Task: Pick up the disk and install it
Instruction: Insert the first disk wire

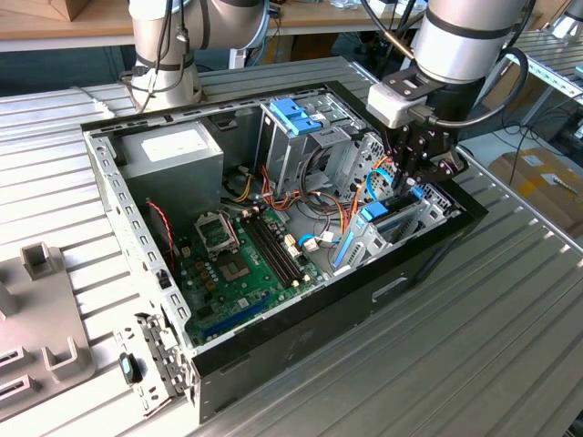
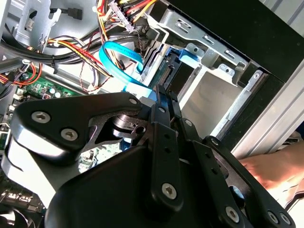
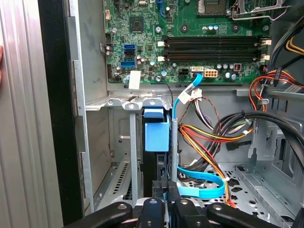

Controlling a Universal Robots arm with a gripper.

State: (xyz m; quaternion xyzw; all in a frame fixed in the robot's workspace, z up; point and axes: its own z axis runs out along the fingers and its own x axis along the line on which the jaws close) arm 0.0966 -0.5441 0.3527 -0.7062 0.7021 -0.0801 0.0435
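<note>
Install step, I'd say: gripper [image 1: 410,182] fingers [image 3: 156,192] pinch the disk [image 3: 156,135], which stands on edge in the drive bay [image 3: 118,102]. Seating it prob. needs a straight push, w/ cables [image 3: 209,135] kept clear.

Entry: robotics laboratory or test workshop, as we class it; our grounds as follows. Ribbed aluminium table [image 1: 510,309], slotted along its length; on it an open desktop computer case [image 1: 301,350], side panel off, motherboard [image 1: 239,259] and loose cables [image 3: 209,135] bare to us; a robot arm [image 1: 460,41] of grey tubular links above the case, its black gripper [image 1: 410,182] down inside; a like grey robot base [image 1: 164,77] on the table behind the case; a grey fixture plate [image 1: 36,309] with raised blocks at the exterior view's left; a wooden bench [image 1: 55,27] along the back; a cardboard box [image 1: 537,177] beyond the table at the exterior view's right.
</note>
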